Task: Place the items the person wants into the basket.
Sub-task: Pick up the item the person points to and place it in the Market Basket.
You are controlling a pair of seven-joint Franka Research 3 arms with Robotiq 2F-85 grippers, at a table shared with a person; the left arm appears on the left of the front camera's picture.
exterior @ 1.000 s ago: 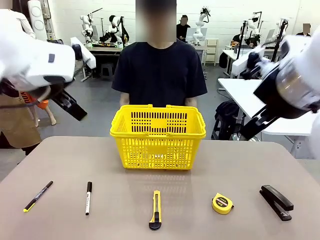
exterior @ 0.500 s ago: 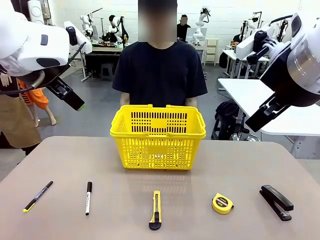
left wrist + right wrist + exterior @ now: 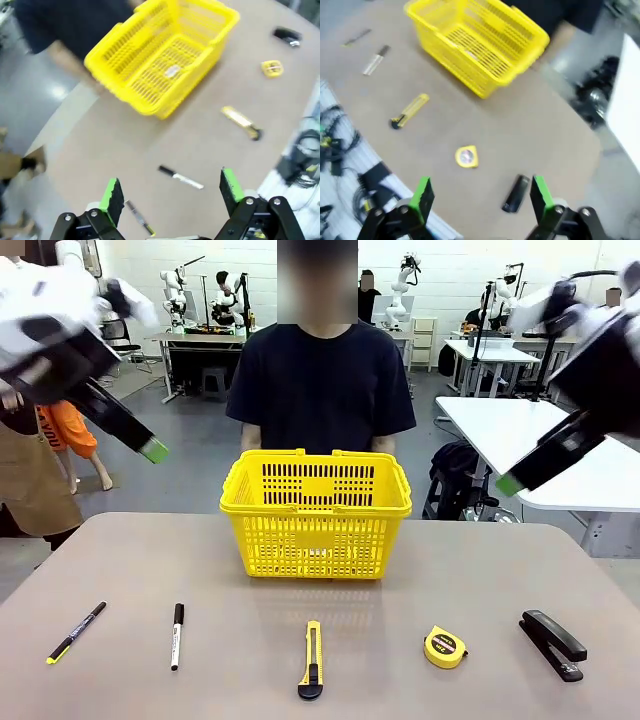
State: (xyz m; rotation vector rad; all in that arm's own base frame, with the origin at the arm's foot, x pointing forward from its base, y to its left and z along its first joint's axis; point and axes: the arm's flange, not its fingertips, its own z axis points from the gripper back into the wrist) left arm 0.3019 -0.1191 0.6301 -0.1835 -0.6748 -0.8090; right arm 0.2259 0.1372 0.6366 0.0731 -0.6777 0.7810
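Far below left hand and right hand, both released: marker, tape measure, stapler.

We see five things in one row on the near table, well apart: pen, marker, utility knife, tape measure, stapler. Bare top lies around each. The basket stands mid-table behind the row, mouth open, handles down. The person blocks its far side. The left gripper and right gripper hang high at the sides, jaws spread.
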